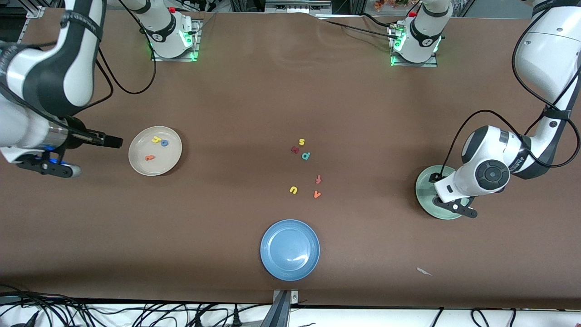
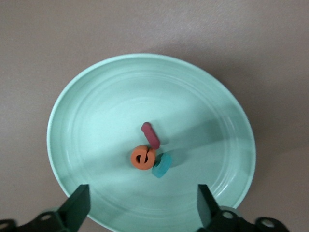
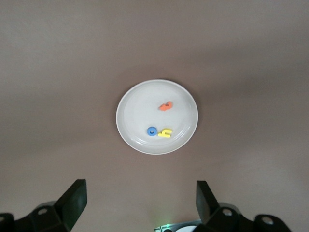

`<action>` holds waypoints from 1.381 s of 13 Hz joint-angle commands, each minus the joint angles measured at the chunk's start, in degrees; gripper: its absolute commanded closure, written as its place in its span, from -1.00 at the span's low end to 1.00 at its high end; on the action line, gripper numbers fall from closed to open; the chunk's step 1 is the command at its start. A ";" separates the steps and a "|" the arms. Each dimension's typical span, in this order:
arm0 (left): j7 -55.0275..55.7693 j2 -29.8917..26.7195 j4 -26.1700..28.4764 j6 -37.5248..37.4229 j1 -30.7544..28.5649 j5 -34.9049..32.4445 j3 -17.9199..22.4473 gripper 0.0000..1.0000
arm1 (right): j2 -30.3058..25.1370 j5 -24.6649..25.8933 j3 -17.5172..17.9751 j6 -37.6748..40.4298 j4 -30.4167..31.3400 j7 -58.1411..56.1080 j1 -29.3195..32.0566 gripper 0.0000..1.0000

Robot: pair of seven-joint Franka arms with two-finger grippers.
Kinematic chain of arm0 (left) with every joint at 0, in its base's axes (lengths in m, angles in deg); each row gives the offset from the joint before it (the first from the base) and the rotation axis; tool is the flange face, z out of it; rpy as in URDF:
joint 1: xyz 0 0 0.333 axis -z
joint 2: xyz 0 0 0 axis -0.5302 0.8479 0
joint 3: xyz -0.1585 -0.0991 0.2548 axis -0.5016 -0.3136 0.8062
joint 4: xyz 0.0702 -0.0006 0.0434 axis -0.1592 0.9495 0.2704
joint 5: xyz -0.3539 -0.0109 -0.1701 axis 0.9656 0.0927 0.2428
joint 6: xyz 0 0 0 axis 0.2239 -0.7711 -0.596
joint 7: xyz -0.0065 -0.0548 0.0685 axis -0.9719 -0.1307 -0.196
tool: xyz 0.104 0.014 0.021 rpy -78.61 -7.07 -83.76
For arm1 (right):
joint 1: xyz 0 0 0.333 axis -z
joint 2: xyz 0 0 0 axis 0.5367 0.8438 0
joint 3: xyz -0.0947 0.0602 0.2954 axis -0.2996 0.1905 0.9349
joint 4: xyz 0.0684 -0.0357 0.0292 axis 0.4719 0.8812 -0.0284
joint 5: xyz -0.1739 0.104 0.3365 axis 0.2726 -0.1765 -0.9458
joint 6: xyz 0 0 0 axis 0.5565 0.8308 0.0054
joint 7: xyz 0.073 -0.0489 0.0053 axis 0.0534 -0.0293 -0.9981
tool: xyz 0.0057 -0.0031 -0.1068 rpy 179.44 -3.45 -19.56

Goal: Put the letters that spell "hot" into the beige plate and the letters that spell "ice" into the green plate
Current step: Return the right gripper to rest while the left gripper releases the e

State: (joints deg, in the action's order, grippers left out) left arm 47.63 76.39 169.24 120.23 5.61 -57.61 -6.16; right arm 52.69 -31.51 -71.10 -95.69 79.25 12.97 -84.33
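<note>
The beige plate [image 1: 170, 159] [image 3: 137, 108] holds the yellow "h" [image 1: 156, 139] [image 3: 165, 133], the blue "o" [image 1: 164, 143] [image 3: 152, 131] and the orange "t" [image 1: 150, 157] [image 3: 166, 106]. My right gripper [image 1: 113, 141] [image 3: 141, 198] is open and empty, up over the table beside that plate. The green plate [image 1: 426, 188] [image 2: 120, 106] holds the dark red "i" [image 2: 150, 135], the orange "e" [image 2: 143, 157] and the teal "c" [image 2: 161, 166], which touch one another. Low over the green plate, my left gripper [image 1: 456, 204] [image 2: 143, 203] hangs open with nothing between its fingers.
A blue plate [image 1: 277, 263] lies near the front edge, mid-table. Loose letters lie mid-table: yellow "s" [image 1: 301, 142], a dark red letter [image 1: 295, 149], teal "p" [image 1: 306, 156], red-orange "f" [image 1: 318, 179], yellow "u" [image 1: 293, 190], orange "v" [image 1: 317, 194]. A white scrap [image 1: 424, 271] lies near the front.
</note>
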 commanded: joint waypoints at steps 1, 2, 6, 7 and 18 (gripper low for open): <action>3.69 -0.65 -0.03 -0.13 0.83 3.08 -1.01 -1.00 | 1.41 0.23 -0.20 1.99 -4.10 -1.72 2.38 -1.00; 3.70 -0.83 -0.12 -0.22 0.92 4.49 -1.01 -1.00 | 1.41 -0.03 0.23 2.43 -5.15 -2.06 3.69 -1.00; 3.61 -3.89 -0.21 -1.70 -0.13 7.22 -1.10 -1.00 | 1.42 -0.21 7.75 5.58 -9.54 -2.25 12.62 -0.99; 3.18 -4.87 -0.64 -3.28 -0.75 9.76 -1.01 -1.00 | 1.41 0.14 13.63 6.73 -11.73 -1.81 17.37 -0.99; 2.65 -10.22 -2.32 -6.72 -3.39 14.00 -0.22 -1.00 | -12.18 21.23 58.78 -7.29 -5.82 -0.31 47.92 -0.98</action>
State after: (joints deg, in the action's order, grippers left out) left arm 51.32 69.07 166.51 114.95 1.90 -45.84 -7.19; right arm 46.60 -11.70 -14.01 -97.82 64.76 12.23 -36.78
